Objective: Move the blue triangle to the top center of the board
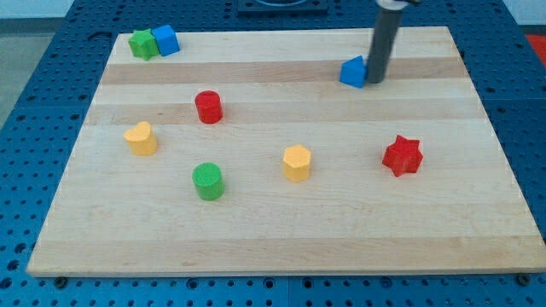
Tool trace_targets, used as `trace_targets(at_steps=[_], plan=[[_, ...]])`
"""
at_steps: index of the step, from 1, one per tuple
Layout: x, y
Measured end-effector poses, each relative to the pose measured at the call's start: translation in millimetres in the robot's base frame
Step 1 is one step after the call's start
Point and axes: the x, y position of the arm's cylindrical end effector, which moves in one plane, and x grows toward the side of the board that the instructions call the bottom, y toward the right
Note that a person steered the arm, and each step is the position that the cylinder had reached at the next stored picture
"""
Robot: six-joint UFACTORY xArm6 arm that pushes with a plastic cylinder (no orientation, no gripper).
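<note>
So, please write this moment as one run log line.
my tip: touching small blue triangle block, its right side | block: top, right of centre | wooden board

The dark rod comes down from the view's top edge, nearly upright with a slight lean toward the view's left at its lower end. My tip [373,83] rests on the tabletop near its top edge, right of centre, touching the right side of the blue triangle [352,72].
</note>
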Motion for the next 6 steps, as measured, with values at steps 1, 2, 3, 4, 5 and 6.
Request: trace_targets(at_steps=[1,2,3,4,5,6], plan=[[-0.1,-63.7],[-5.1,-109.3],[-7.5,-163.6],[-9.4,-166.4],[-8.3,-117.2],[-13.4,-73.5]])
